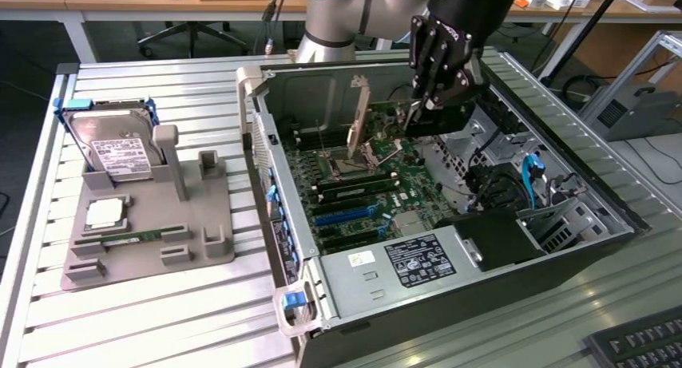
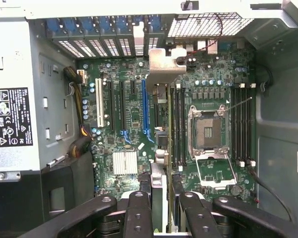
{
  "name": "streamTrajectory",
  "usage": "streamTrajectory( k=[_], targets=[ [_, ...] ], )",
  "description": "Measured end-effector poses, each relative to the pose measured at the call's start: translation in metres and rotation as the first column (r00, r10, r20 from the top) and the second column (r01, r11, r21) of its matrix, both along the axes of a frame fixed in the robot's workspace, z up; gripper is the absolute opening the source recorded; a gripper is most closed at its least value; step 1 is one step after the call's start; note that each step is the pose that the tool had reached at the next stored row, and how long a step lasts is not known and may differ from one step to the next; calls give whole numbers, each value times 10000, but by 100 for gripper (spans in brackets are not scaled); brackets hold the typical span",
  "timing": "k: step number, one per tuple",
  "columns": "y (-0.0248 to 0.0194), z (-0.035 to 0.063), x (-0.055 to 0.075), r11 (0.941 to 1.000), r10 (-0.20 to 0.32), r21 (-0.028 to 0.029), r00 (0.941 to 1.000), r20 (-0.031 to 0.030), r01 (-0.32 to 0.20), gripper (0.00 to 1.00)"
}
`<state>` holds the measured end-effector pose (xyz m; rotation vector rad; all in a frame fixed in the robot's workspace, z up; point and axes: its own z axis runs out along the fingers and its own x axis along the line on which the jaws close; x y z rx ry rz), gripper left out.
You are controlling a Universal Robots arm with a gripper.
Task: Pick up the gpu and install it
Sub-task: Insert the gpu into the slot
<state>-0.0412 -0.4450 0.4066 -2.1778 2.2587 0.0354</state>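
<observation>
The gpu [image 1: 442, 120] hangs edge-down inside the open computer case [image 1: 596, 200], above the motherboard [image 1: 352, 200]. My gripper [image 1: 435, 104] is shut on its upper edge. In the wrist view the card runs edge-on from between my fingers [image 2: 139, 210] toward the case's rear slots, ending in its silver bracket [image 2: 163, 63]. My gripper [image 2: 161, 210] holds it over the strip between the blue expansion slot [image 2: 145, 109] and the memory slots beside the CPU socket [image 2: 208, 131]. Whether the card touches a slot I cannot tell.
A grey fixture [image 1: 203, 240] on the exterior view's left holds a silver hard drive [image 1: 120, 148], a CPU [image 1: 105, 214] and a green memory stick [image 1: 123, 239]. The power supply [image 1: 421, 260] fills the case's near end. A keyboard [image 1: 640, 344] lies at the near right corner.
</observation>
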Motion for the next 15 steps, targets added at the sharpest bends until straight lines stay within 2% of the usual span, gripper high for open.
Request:
streamTrajectory(
  k=[15],
  targets=[
    [-38,-3,0,10000,0,0,10000,0,0,27]
  ],
)
